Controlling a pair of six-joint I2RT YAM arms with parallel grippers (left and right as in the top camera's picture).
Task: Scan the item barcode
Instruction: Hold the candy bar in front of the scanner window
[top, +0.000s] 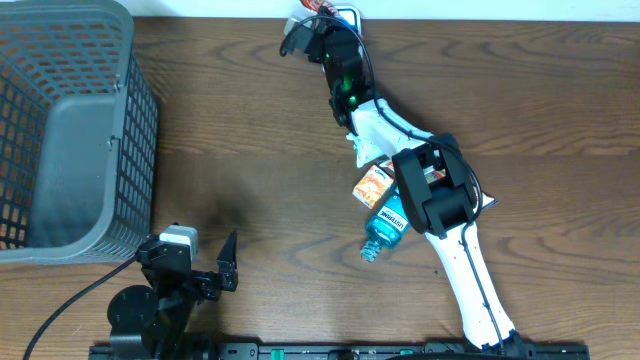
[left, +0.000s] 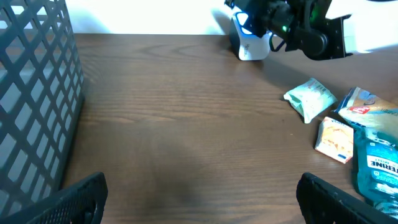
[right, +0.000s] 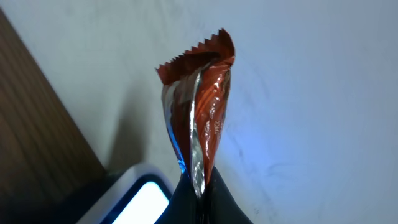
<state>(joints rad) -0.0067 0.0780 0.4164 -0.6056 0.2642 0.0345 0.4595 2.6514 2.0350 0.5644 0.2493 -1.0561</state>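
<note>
A red-orange foil snack wrapper (right: 202, 106) stands upright, pinched at its bottom end, with my right gripper (right: 202, 186) shut on it. Just below and left of it is the white scanner (right: 140, 199) with its window lit. Seen from overhead, the right gripper (top: 318, 22) holds the wrapper (top: 312, 6) at the table's far edge beside the scanner (top: 348, 16). My left gripper (top: 195, 262) rests at the near left, open with nothing in it. Its fingers (left: 74, 199) are spread wide over bare wood. The barcode is not visible.
A grey mesh basket (top: 60, 130) fills the far left. Under the right arm lie an orange box (top: 374, 184), a blue mouthwash bottle (top: 385, 225) and a pale green packet (top: 362, 148). The same items appear at right in the left wrist view, box (left: 336, 138) and packet (left: 310, 98).
</note>
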